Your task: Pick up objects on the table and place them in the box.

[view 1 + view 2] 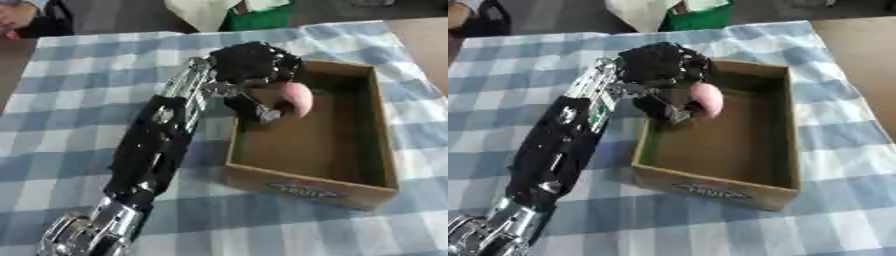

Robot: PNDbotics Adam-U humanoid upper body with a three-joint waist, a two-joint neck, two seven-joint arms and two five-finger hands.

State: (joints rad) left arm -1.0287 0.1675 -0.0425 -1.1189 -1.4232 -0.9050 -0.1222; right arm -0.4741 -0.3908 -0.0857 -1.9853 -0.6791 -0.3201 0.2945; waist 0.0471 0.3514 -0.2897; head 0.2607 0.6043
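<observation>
Curled round a small pink rounded object (297,99), fingers (262,111) and thumb of the left hand (254,62) pinching it from the left side. Held in the air above the left wall of the box (367,180), just inside its far-left half, not yet touching the floor. Looks light, smooth and rounded, maybe egg-like; judged likely to slip or roll, possibly soft or fragile, so best gripped across its widest middle and released low. Out past the wrist, black forearm (153,145) running down to the lower left corner, silver joint at the edge. Right hand nowhere to be seen. Underneath, a blue-and-white checked cloth (79,90), flat, a little askew. Cardboard box open, brown inside, nothing else visible in it. Beyond the far table edge, something green (258,20) and a pale shape, blurred
</observation>
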